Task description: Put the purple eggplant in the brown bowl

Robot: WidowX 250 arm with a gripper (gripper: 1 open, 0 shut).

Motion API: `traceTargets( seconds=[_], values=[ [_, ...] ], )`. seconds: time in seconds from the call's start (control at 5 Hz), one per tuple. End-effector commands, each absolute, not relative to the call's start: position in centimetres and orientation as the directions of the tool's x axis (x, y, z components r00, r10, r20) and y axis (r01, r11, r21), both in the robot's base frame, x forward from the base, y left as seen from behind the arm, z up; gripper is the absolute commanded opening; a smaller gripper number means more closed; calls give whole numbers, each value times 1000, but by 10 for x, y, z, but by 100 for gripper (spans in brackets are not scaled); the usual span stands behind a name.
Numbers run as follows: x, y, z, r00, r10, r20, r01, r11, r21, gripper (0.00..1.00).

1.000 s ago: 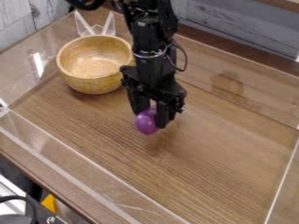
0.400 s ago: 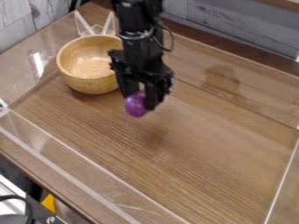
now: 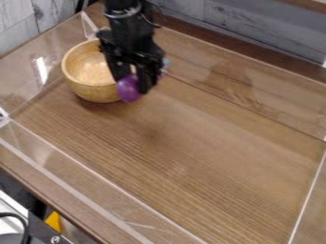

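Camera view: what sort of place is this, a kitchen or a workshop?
Probably a robot test bench, not a kitchen: a wooden table fenced by clear plastic walls, where a black gripper carries a toy purple eggplant beside a brown bowl.

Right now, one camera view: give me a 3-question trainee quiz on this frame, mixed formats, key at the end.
1. True or false: the purple eggplant already lies inside the brown bowl.
2. Multiple choice: the gripper is (A) open and empty, (B) shut on the eggplant, (C) out of view.
3. Short answer: in the picture, on which side of the bowl does the held eggplant hang?

Key
1. False. It is held in the gripper, in front of the bowl's right rim, not resting in the bowl.
2. B. The fingers clamp the eggplant from both sides.
3. At the bowl's right edge, near the rim.
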State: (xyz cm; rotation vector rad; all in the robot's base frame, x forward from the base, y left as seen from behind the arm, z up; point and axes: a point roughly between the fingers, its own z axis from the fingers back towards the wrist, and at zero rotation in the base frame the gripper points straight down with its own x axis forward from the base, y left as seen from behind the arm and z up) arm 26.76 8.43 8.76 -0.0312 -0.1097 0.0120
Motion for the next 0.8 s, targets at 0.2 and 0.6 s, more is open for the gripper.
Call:
traceTargets(
  seconds=[0.2, 0.6],
  values=[
    [283, 123, 99, 985, 30, 169, -32, 999, 9, 0],
    [290, 138, 94, 985, 26, 172, -31, 999, 25, 0]
  ],
)
